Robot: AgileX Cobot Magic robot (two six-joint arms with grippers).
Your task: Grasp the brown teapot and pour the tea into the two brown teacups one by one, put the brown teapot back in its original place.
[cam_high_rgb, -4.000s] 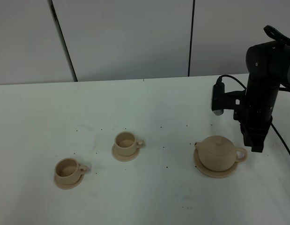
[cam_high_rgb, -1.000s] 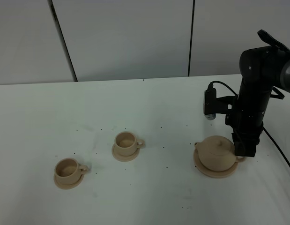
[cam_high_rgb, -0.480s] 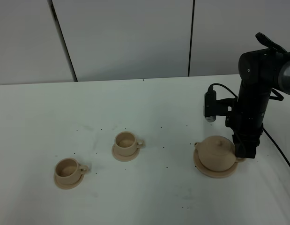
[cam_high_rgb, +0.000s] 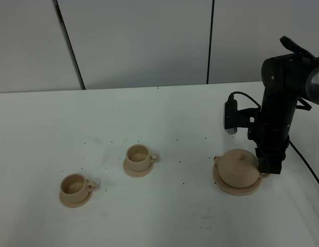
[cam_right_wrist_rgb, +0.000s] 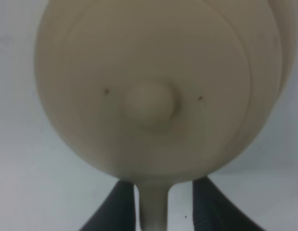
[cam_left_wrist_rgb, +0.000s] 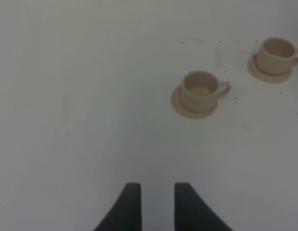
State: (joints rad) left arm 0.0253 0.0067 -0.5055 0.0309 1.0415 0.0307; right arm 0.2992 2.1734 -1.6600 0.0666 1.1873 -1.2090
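Observation:
The brown teapot (cam_high_rgb: 236, 165) sits with its lid on, on the round tan plate (cam_high_rgb: 227, 189) at the right of the table. My right gripper (cam_high_rgb: 268, 168) is down at the teapot's loop handle. In the right wrist view the teapot (cam_right_wrist_rgb: 153, 82) fills the frame. Its handle (cam_right_wrist_rgb: 151, 209) stands between my two fingers (cam_right_wrist_rgb: 212, 209), with a gap still showing on one side. The two brown teacups (cam_high_rgb: 138, 154) (cam_high_rgb: 73, 186) stand on their saucers at the left, also seen in the left wrist view (cam_left_wrist_rgb: 200, 89) (cam_left_wrist_rgb: 277, 54). My left gripper (cam_left_wrist_rgb: 157, 207) hovers empty, fingers slightly apart.
The white table (cam_high_rgb: 164, 216) has small dark specks. A grey panelled wall (cam_high_rgb: 138, 41) stands behind it. A black cable (cam_high_rgb: 307, 159) hangs from my right arm toward the table's right edge. My left arm is out of the exterior view.
Over the last seconds my right gripper moved left and down until its fingers straddled the teapot handle. In the last half second it has hardly moved. Teapot and cups stay put.

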